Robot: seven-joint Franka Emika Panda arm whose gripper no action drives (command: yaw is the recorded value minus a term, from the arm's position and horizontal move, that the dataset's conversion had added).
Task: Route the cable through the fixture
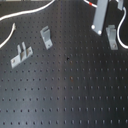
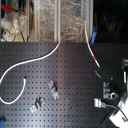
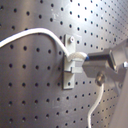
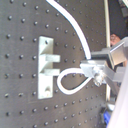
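You see the gripper (image 4: pixel 95 70) closed narrow on the cable (image 4: pixel 75 30) in the second wrist view: its grey metal fingers (image 4: pixel 102 76) pinch the white cord just beside the fixture (image 4: pixel 46 65), and a loop of cord curls out from the grip towards the clip. In the first wrist view the gripper (image 3: pixel 92 67) holds the cable (image 3: pixel 35 32) right at the fixture (image 3: pixel 71 62), where the cord sits in the notched top of the clip and a further length hangs down past the fingers.

You find the fixture (image 1: pixel 112 38) at the first exterior view's right, a slim upright piece of dull grey metal on a small flat foot, with the gripper (image 1: pixel 102 15) just above and beside it. In the second exterior view the fixture (image 2: pixel 106 90) stands at the second exterior view's right, near the red band (image 2: pixel 95 61) on the cable (image 2: pixel 30 62).

The cable is thin, smooth and white, and it snakes across the board in long soft curves. The board (image 1: pixel 65 95) is matte black and dotted with a regular grid of small holes.

Two other grey brackets stand well apart from the grip: one with a flat top (image 1: pixel 46 37) and a low one with two posts (image 1: pixel 21 54)
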